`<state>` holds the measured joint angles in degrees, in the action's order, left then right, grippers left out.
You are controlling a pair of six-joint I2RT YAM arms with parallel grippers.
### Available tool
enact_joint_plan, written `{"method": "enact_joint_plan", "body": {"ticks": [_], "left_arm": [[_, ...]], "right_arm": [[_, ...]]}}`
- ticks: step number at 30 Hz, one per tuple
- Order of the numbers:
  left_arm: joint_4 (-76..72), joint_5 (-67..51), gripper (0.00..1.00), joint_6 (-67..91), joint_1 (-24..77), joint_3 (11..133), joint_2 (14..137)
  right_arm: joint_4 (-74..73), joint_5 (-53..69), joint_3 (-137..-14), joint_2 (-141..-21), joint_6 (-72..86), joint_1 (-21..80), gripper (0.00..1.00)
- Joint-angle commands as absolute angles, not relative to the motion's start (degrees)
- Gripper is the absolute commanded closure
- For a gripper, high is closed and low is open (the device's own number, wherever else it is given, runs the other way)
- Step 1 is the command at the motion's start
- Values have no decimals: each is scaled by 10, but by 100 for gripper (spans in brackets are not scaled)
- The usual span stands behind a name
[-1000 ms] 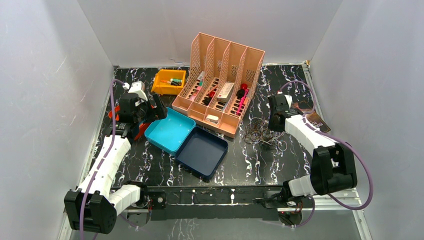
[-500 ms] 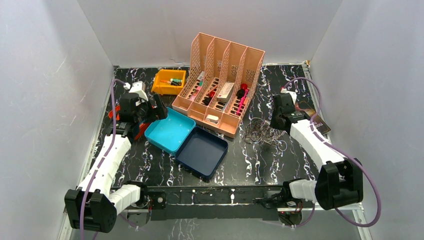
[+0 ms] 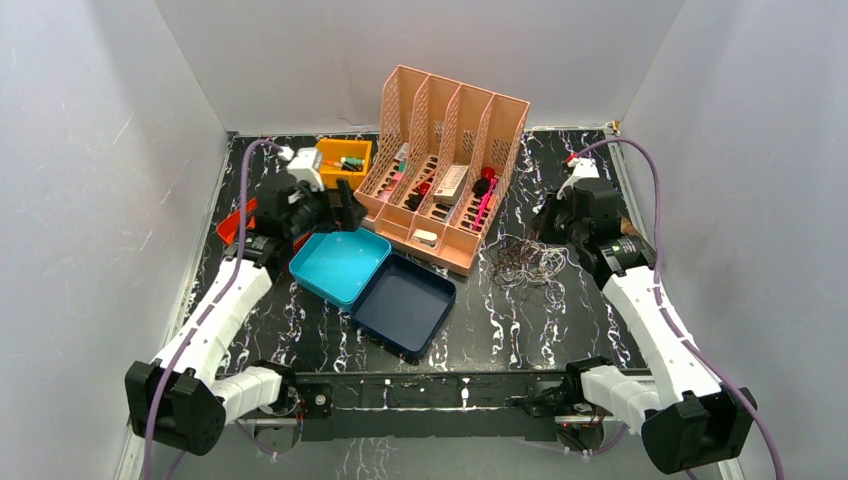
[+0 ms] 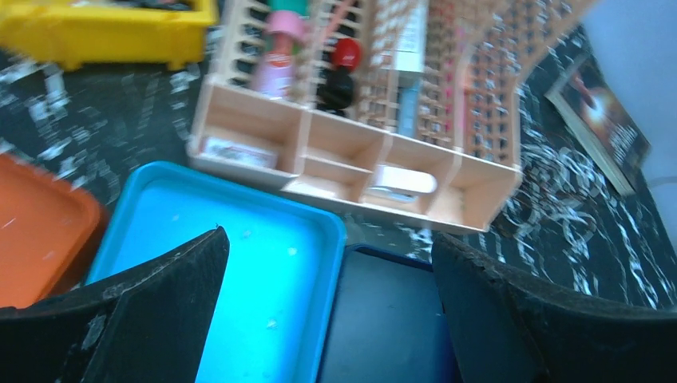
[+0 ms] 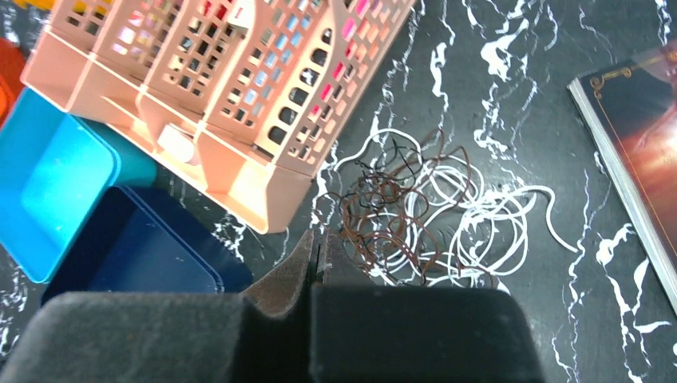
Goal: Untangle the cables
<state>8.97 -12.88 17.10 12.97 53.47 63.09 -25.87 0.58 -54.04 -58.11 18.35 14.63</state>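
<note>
Lying just beyond the closed right hand point(image 5: 319, 251) (nothing clearly gripped): the cables point(image 5: 403, 214).

Far centre of the surface point(image 3: 500, 330): organiser point(image 3: 440, 165), small items in its compartments. Left of it: bin point(image 3: 330, 178). Near side of the organiser: left tray point(image 3: 340, 265) and, touching it on its near right, right tray point(image 3: 405, 305). Further left: flat tray point(image 3: 232, 225). Right of the trays, just beside the organiser's near right corner: cables point(image 3: 525, 262). Far right: book point(image 5: 639, 144), flat on the surface.
</note>
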Motion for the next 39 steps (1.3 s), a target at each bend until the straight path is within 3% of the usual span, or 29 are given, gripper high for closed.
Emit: {"method": "enact_joint_plan", "body": {"ticks": [1,12,19,31,39], "left_arm": [[58,-97,1,156,229,573,647],[-89,-70,3,138,399,562,722],[-270,-79,3,90,483,542,776],[-331,-172,2,21,503,611,879],[-321,-230,4,62,506,658,922]], "right_arm": [[-237,35,-577,-561,175,145,100],[-258,28,-576,-502,215,145,100],[-265,33,-610,-477,205,145,100],[-242,89,-633,-452,178,145,100],[-233,95,-634,-453,187,144,100]]}}
